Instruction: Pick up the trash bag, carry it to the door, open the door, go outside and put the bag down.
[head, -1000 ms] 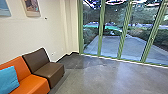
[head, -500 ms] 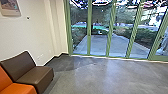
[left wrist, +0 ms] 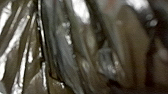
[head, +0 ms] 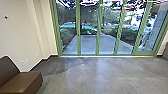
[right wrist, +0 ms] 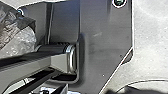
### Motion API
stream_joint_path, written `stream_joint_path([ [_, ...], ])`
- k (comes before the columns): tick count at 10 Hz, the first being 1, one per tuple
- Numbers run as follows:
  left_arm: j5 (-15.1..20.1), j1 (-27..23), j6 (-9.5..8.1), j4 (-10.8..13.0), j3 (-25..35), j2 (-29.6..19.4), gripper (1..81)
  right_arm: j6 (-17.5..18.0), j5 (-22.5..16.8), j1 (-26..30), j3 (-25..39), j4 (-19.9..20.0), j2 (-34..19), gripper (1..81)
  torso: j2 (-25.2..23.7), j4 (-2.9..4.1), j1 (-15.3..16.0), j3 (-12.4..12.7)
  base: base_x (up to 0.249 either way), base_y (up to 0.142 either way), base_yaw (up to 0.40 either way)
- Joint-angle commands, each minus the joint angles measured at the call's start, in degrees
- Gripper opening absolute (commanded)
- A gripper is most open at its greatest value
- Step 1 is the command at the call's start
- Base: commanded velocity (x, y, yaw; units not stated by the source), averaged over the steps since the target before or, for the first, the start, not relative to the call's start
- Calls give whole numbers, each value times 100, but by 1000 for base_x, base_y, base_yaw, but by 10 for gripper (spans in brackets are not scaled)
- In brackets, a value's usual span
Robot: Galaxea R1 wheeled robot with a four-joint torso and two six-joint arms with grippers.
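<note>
Grey floor [head: 100, 72] runs up to the green-framed glass doors [head: 97, 30] ahead, trash bag [left wrist: 62, 50] is right by my left wrist, nearer than my right, but can't tell if the left pincer's clamped on it tbh.

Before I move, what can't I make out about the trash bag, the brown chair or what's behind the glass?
Trash bag: full outline, cut off by the left wrist view's edges.
Its contents: hidden by shiny folds, left wrist view.
Brown chair: partly cut off, head view's left edge.
Pale shape behind the glass: too blurred to name, head view.
</note>
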Motion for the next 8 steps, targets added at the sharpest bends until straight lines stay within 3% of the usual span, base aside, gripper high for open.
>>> stream_joint_path([
  [1,513,-261,25,-54,18,-16,10,-14,-379,268,-16,-39,-4,811,0,0,0,0,0,0,-339],
  [8,496,-261,25,-54,26,-7,10,-14,-361,268,-16,-39,5,811,0,0,0,0,0,0,-341],
])
